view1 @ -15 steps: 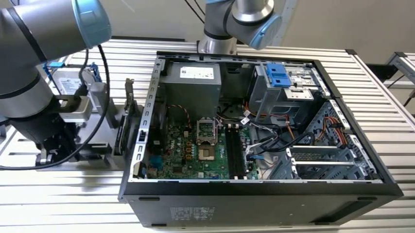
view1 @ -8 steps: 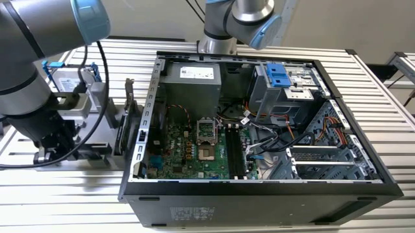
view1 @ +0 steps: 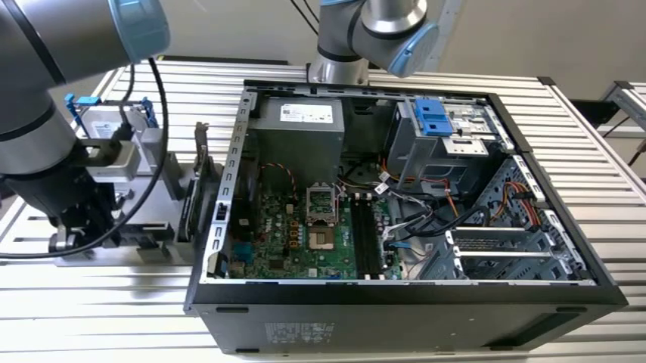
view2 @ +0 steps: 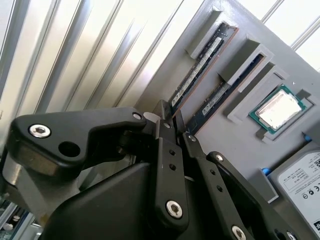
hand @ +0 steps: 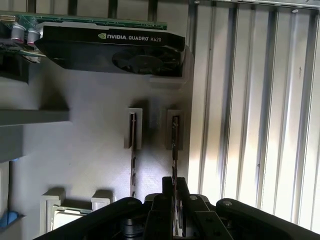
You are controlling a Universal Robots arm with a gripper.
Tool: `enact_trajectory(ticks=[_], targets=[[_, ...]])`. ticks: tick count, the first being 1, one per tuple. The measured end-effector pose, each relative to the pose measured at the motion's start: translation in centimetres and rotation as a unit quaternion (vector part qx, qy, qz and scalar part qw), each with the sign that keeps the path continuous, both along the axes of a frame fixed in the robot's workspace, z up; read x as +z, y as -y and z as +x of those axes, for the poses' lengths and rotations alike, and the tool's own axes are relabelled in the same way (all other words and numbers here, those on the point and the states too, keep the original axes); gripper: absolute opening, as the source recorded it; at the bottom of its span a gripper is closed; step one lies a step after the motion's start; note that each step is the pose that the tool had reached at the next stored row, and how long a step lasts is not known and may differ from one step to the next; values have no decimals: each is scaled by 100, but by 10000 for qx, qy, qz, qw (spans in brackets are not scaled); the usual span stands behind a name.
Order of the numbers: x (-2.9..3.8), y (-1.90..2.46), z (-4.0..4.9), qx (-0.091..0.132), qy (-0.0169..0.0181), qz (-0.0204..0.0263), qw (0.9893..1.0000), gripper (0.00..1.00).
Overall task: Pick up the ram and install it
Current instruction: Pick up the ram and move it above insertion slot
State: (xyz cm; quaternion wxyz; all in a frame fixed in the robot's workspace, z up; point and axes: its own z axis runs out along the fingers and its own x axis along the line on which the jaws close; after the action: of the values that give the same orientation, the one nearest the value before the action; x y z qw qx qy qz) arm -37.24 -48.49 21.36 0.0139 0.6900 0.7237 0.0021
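Pincer (hand: 175, 186) low over grey tray (hand: 85, 150), in line with the ram (hand: 174, 142) standing in its edge slot (clamped or not: cannot tell). Grip should sit square, on board not chips. Open computer (view1: 404, 318) beside tray, toward the exterior view's right

Table (view1: 585, 144): pale metal, ribbed in long parallel slats that run across the whole exterior view. The same slats appear in both wrist views.

Directly on it:
- One open black computer case (view1: 404, 318), side panel off, in the centre and the exterior view's right.
- One flat grey holder tray (view1: 141, 253), at the exterior view's left, just beside the case.
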Motion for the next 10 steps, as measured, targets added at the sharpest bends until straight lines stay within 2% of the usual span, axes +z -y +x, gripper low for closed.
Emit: enact_trajectory(ticks=[10], targets=[[75, 0, 0, 0, 0, 0, 10000, 0]])
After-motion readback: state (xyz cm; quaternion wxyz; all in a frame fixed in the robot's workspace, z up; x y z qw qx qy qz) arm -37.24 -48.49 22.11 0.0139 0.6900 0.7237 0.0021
